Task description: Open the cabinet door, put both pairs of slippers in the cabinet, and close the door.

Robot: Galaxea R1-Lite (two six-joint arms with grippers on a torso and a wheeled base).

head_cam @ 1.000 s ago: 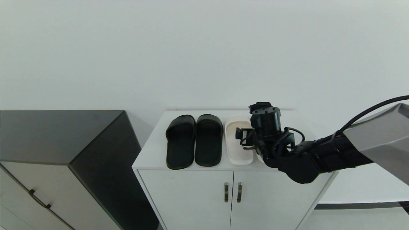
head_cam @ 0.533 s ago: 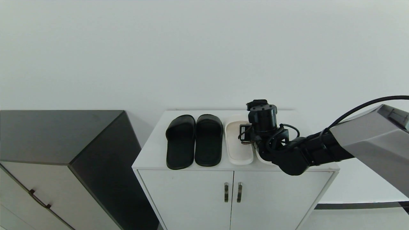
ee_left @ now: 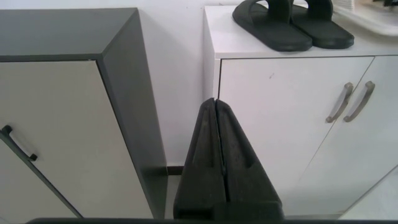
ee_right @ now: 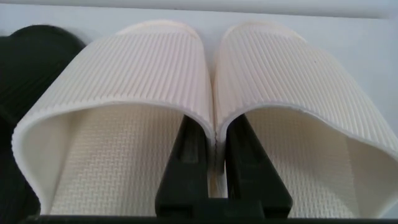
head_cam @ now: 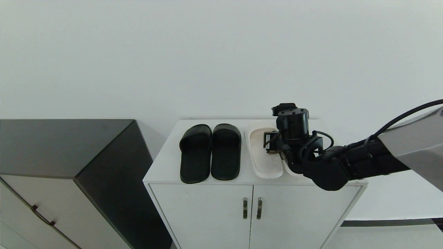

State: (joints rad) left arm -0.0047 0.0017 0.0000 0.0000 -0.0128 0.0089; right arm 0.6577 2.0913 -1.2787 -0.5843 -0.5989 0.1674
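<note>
**So, white pair grabbed, doors not opened yet**

Okay, starting closest in: the left gripper hangs low out front with its jaws pressed flat together, holding nothing. It's aimed at the gap between the dark cabinet and the white cabinet. That puts the two door handles off to its right and a bit higher. Both doors look fully closed.

Up on the cabinet top the black slippers sit side by side, heels at the front edge and toes toward the wall. Just to their right are the white slippers, lined up the same way.

The right gripper comes in from the heel end along that same long axis. It has one finger tucked under each strap, and the jaws are pinching the two inner strap walls together.

My read is that nothing can go inside until a door swings open. The right arm is busy, so the left one looks like the one to do it. It's the free arm, though the farther one from the handles.
</note>
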